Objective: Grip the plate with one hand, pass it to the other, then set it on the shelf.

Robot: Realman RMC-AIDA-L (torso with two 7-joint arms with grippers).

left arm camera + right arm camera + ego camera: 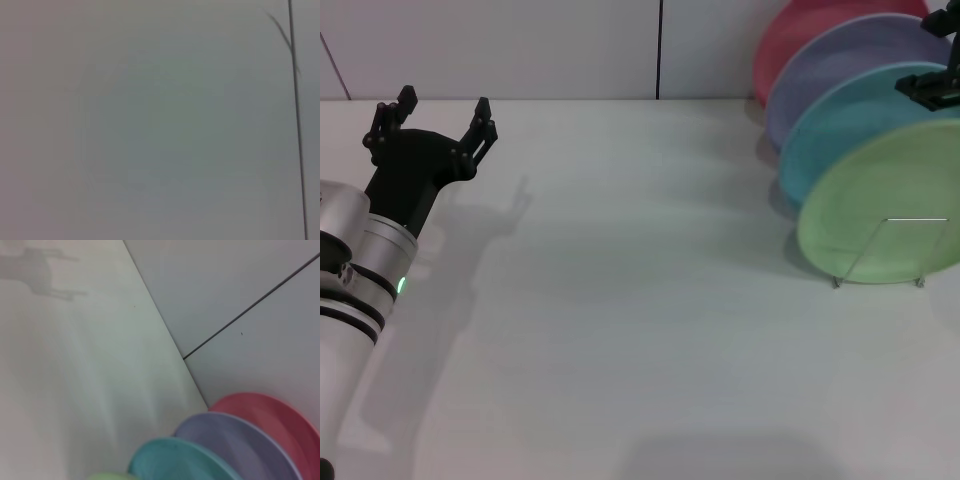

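The light-green plate (880, 210) stands upright in the silver wire shelf (916, 220) at the right of the table, at the front of a row of plates. A sliver of it shows in the right wrist view (107, 476). My left gripper (440, 110), black and pronged on the white-and-silver arm with a green light, is open and empty at the far left, well apart from the plate. My right gripper (932, 85) is partly in view at the top right, just above the green plate's upper rim.
Behind the green plate stand a light-blue plate (850, 130), a lavender plate (840, 60) and a pink plate (800, 40), all seen also in the right wrist view. The white table (640, 300) meets a grey wall with a dark seam (295, 100).
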